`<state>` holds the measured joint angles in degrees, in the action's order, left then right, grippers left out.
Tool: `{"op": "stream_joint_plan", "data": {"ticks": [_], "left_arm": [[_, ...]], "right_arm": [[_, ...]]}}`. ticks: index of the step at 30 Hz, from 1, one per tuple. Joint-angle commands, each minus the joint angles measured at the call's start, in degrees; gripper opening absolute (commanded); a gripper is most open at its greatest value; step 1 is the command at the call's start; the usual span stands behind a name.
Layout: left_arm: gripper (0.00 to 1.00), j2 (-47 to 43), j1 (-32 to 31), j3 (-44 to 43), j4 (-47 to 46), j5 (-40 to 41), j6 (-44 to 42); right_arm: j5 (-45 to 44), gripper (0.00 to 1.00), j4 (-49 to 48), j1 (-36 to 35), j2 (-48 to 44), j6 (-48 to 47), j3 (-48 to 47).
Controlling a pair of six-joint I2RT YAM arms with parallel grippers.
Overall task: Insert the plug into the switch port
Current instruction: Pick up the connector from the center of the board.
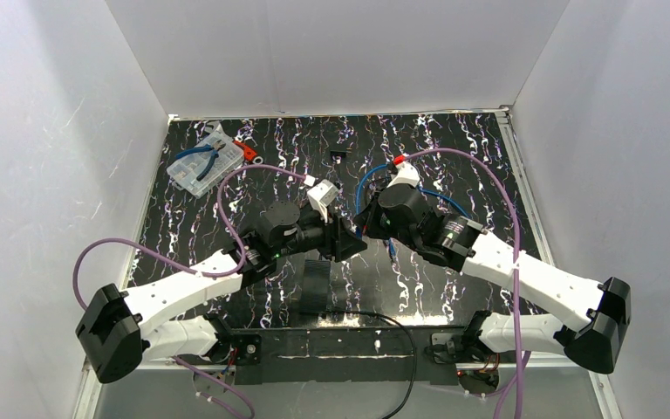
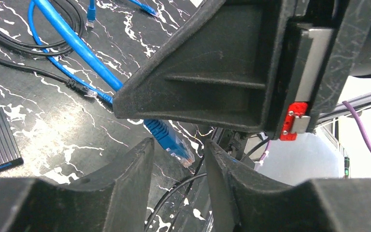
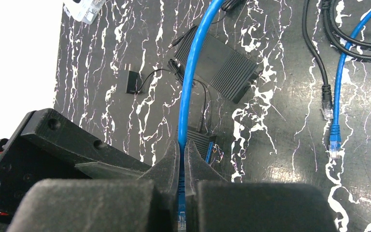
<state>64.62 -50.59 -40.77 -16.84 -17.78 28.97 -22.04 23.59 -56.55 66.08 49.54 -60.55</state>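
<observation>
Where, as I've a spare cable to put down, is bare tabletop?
Bare: the far strip between the parts box and the small black block, and the left side between that box and the left arm. Crowded: the centre, with the blue cable and black ribbed box.

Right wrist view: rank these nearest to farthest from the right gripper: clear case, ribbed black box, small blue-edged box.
1. Small blue-edged box: just past the right gripper, which pinches the blue cable.
2. Ribbed black box: ahead, slightly right.
3. Clear case: far top-left.
</observation>
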Motion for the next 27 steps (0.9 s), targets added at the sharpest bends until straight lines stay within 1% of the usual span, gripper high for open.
{"op": "stream_joint_plan", "data": {"ticks": [1,5,8,11,13,14,20,21,23,25,27], "left_arm": [[0.4,0.2,-0.4,-2.2,-1.5,0.5,-0.8],[0.36,0.4,-0.5,-2.2,-1.5,0.5,-0.8],[0.29,0.6,-0.4,-2.0,-1.7,0.5,-0.7],[0.15,0.7,-0.4,-2.2,-1.4,0.4,-0.7],[0.03,0.9,-0.5,-2.5,-1.0,0.3,-0.8],[0.0,0.9,-0.5,-2.7,-0.8,0.4,-0.7],[0.0,-0.2,-0.5,-3.2,1.0,-0.3,-0.2],[0.0,-0.7,-0.5,-3.3,1.4,-0.2,-0.1],[0.0,-1.3,-0.6,-3.7,3.7,-0.3,0.0],[0.0,-1.9,-0.5,-4.6,6.3,-0.7,0.0],[0.0,-2.9,-0.5,-5.2,8.9,-1.6,0.2]], "right_arm": [[-0.9,0.01,-2.9,-0.6,-0.7,0.0,-2.4],[-1.6,0.01,-3.1,-0.7,-1.0,-0.1,-2.1],[-1.8,0.01,-3.6,-0.7,-1.2,-0.1,-1.7],[-2.0,0.01,-4.1,-0.8,-1.7,0.3,-1.0],[-2.2,0.01,-4.5,-0.8,-2.0,0.3,-0.5],[-2.2,0.01,-4.7,-0.8,-2.2,0.4,-0.3],[-3.2,0.01,-4.9,-0.8,-4.0,0.1,1.1],[-3.3,0.08,-4.9,-0.8,-4.7,-0.1,1.5],[-3.4,0.26,-5.0,-0.8,-5.9,-1.0,2.4],[-2.9,0.41,-5.3,-0.8,-7.5,-2.4,3.7],[-2.6,0.47,-4.7,-0.8,-9.0,-4.4,4.9]]}}
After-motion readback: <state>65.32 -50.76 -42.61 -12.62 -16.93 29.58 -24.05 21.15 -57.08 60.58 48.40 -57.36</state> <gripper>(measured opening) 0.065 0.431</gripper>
